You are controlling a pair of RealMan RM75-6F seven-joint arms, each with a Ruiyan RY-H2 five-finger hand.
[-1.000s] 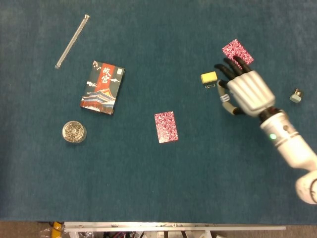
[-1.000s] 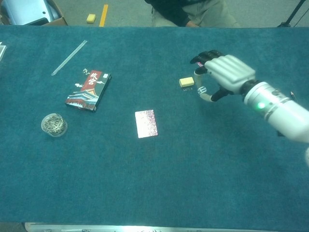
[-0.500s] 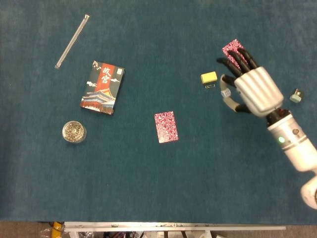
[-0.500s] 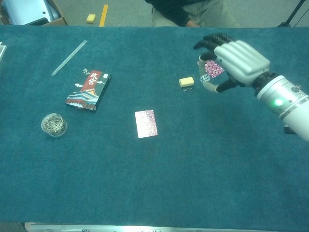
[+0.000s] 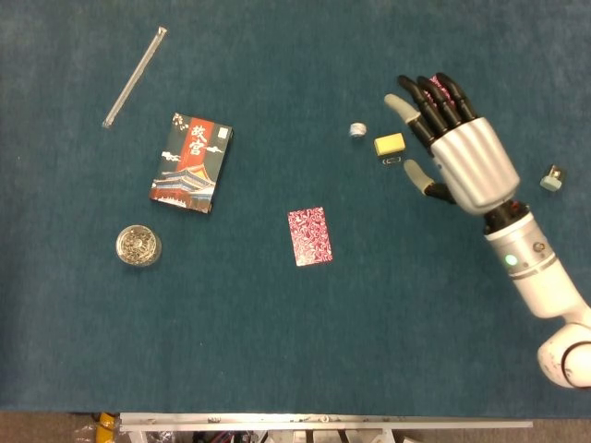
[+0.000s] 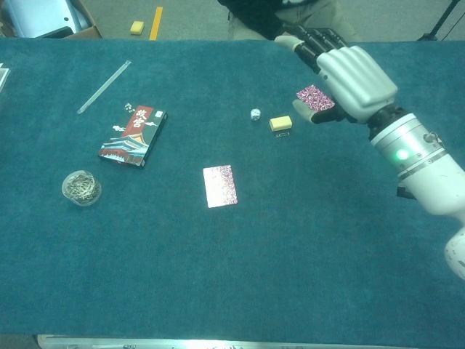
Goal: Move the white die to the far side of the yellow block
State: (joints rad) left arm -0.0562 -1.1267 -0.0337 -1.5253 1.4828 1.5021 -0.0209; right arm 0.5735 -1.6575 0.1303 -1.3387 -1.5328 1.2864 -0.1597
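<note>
The white die [image 5: 357,129] lies on the blue tabletop [image 5: 277,323], just beside the yellow block [image 5: 389,143] on its left side and a little farther from me than the block; the two are close but not touching. In the chest view the white die [image 6: 255,114] shows the same way, left of the yellow block [image 6: 280,123]. A small paper clip [image 5: 391,162] lies right against the block's near edge.

My right hand [image 5: 457,148] hovers to the right of the block with nothing in it, fingers spread and reaching away from me, the thumb held apart toward the block. In the chest view my right hand [image 6: 341,69] is raised above the tabletop. Under my fingers a red patterned card [image 6: 314,97] lies flat, partly covered in the head view. My left hand is in neither view.

Off to the right of my wrist sits a small grey clip-like thing [image 5: 552,178]; I cannot make out what it is. Nearer me, toward the middle, a second red patterned card [image 5: 309,235] lies flat. Well to the left are a dark printed card box [image 5: 191,163], a small round clear tub of metal bits [image 5: 138,245] nearer me than the box, and a long clear rod [image 5: 135,77] lying slantwise at the far left.
</note>
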